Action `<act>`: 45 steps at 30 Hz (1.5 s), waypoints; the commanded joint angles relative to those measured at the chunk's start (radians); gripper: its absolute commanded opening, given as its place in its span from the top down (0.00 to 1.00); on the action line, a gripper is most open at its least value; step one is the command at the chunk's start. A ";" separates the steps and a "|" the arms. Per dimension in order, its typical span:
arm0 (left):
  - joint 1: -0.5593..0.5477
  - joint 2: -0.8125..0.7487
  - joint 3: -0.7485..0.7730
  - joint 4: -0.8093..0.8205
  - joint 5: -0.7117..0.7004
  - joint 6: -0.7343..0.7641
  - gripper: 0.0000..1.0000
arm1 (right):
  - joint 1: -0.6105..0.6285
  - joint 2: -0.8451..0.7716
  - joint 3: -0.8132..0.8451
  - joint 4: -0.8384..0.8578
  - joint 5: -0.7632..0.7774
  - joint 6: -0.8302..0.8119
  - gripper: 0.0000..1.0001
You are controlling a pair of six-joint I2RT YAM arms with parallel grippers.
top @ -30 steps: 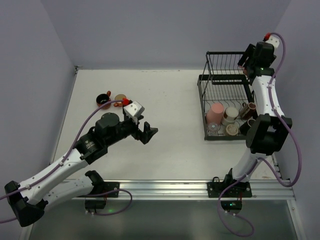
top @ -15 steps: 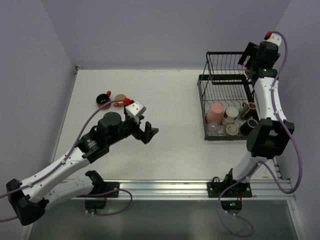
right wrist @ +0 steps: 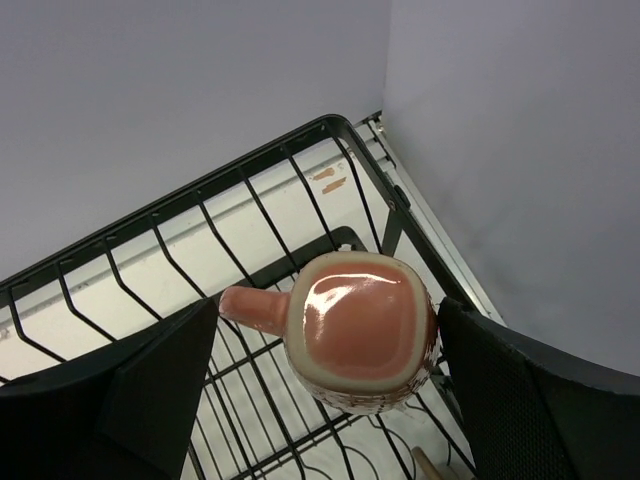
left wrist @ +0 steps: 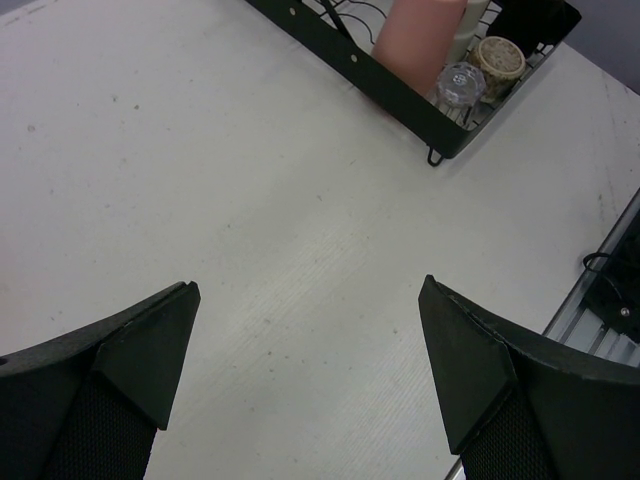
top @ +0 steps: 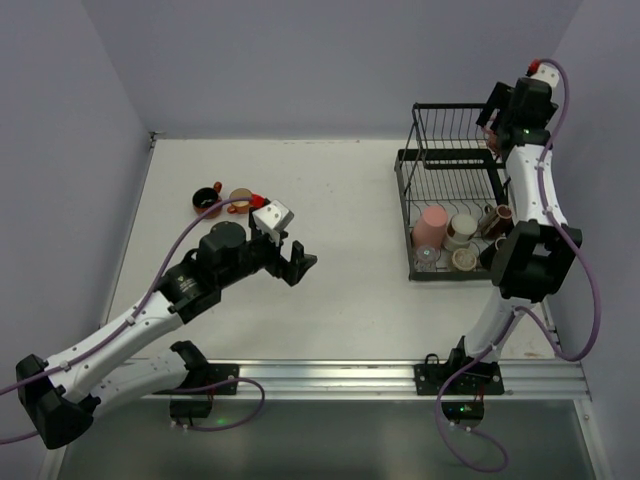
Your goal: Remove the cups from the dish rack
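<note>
Cup (right wrist: pixel 360 335) — salmon, upside down in the top basket of the dish rack (right wrist: pixel 330 120), handle at 9 o'clock — looks light, slick, chippable; grip its body. Right gripper (right wrist: pixel 325 312) stands wide around it, unclamped; left gripper (left wrist: pixel 310 300) wide, empty.

Cups (top: pixel 447 236) in dish rack (top: pixel 404 214), at right

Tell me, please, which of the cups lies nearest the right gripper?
The salmon-pink mug at the upper basket of the dish rack, inside the open right gripper; the other cups sit in the lower tray or on the table far left.
</note>
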 commanded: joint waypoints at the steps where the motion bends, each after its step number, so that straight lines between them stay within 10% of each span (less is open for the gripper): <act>1: 0.009 0.002 0.004 0.020 0.004 0.021 0.00 | -0.007 0.036 0.072 0.018 0.034 -0.012 0.05; 7: 0.017 0.008 0.004 0.020 0.007 0.021 0.00 | -0.006 0.042 0.015 0.115 -0.002 -0.024 0.09; 12: 0.024 0.015 0.006 0.021 0.018 0.018 0.00 | -0.006 0.019 -0.037 0.167 -0.020 -0.028 0.50; 24: 0.043 0.025 0.009 0.027 0.044 0.005 0.00 | -0.006 -0.028 -0.038 0.179 -0.017 -0.012 0.90; 45: 0.041 0.238 0.226 0.259 0.211 -0.235 0.00 | -0.007 -0.159 -0.132 0.270 -0.239 0.399 0.99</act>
